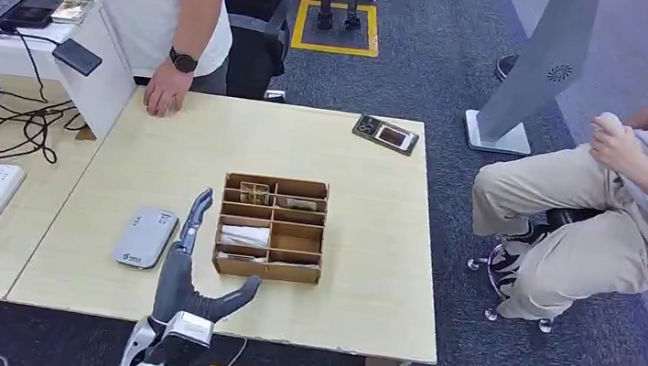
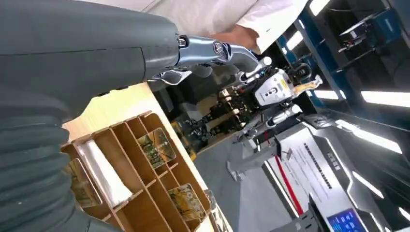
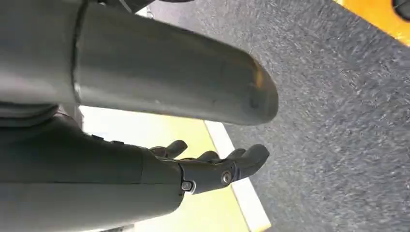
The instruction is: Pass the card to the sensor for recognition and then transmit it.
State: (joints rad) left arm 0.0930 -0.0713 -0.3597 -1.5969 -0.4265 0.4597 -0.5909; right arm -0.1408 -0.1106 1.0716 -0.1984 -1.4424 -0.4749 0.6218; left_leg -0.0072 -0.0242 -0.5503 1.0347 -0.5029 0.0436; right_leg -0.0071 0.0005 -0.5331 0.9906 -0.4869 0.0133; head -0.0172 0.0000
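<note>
1. Head view, centre: I see a card (image 1: pixel 254 193), gold-patterned, upright in the box (image 1: pixel 271 229).
2. Left hand (image 1: pixel 190 274) empty, fingers spread, lower left, beside the sensor (image 1: pixel 146 236).
3. Right hand (image 3: pixel 212 166) empty, fingers loosely curled.

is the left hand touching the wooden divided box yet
Apart. In the head view the robot's left hand is raised with fingers spread between the grey card reader and the wooden divided box; a strip of bare tabletop shows between fingers and box wall.
</note>
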